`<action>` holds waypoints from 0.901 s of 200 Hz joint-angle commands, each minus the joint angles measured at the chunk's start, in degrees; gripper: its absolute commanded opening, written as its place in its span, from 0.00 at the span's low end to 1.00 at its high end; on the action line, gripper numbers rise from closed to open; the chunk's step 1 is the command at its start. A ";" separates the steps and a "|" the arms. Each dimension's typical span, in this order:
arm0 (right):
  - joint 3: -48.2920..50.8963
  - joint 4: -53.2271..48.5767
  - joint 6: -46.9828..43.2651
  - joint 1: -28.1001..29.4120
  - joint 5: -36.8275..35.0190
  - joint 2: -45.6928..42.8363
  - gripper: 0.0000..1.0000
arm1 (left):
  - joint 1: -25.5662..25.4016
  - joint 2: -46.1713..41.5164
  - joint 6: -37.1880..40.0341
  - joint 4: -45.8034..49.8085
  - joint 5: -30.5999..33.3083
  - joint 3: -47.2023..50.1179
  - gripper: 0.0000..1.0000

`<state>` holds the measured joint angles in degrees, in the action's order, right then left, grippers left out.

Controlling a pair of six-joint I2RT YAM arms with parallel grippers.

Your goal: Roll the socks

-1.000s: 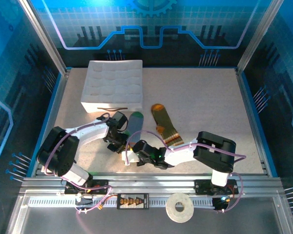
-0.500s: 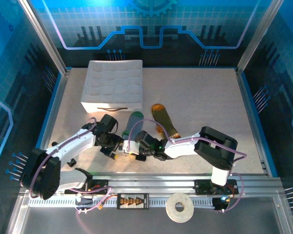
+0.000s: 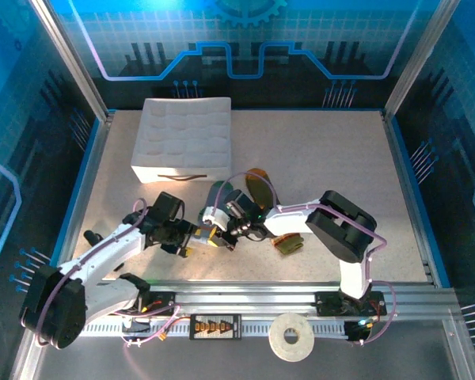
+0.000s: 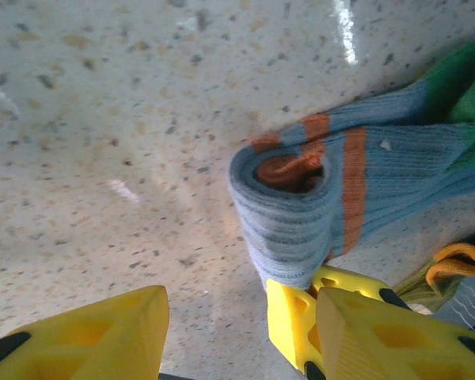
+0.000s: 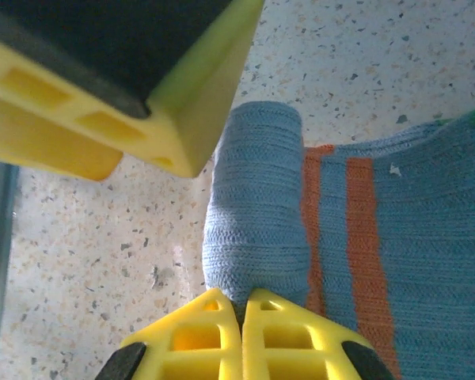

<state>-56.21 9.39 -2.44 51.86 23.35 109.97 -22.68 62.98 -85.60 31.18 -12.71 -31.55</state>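
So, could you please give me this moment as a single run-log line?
task: roll socks | right tool: shut on rolled end of grey-blue sock | left tool: open, beside roll | olive-green sock: unrolled

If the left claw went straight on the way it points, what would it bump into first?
Probably the rolled end of the grey-blue sock, just ahead of the left claw, though depth is unclear.

The grey-blue sock (image 4: 301, 206) lies on the bench (image 3: 317, 150), its orange-striped cuff end curled into a short, loose roll and its green toe stretched away. The olive-green sock (image 3: 260, 184) lies just beside it, orange toe showing.
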 commanded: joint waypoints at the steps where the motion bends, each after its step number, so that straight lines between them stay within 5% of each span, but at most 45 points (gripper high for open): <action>1: 0.24 -10.16 5.29 -2.43 3.79 5.14 0.00 | -0.41 2.24 -0.72 -4.95 -0.40 1.04 0.51; 32: -2.17 -12.07 8.53 -3.85 8.48 7.46 0.00 | -0.79 4.44 -0.89 -12.48 1.07 2.32 0.51; 109: -6.23 -16.25 14.18 -6.61 11.20 12.23 0.00 | -2.45 6.81 -1.78 -12.13 2.95 2.98 0.45; 154: -7.36 -18.20 12.67 -6.55 10.51 11.61 0.00 | -2.42 12.26 -2.04 -8.74 3.35 1.67 0.23; 180: -6.90 -17.94 10.51 -5.83 9.65 9.56 0.02 | -2.41 15.96 -1.55 -3.45 3.65 -0.10 0.19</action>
<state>-65.36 -0.10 10.31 45.63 40.95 118.02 -24.71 74.48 -87.09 19.16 -10.74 -31.07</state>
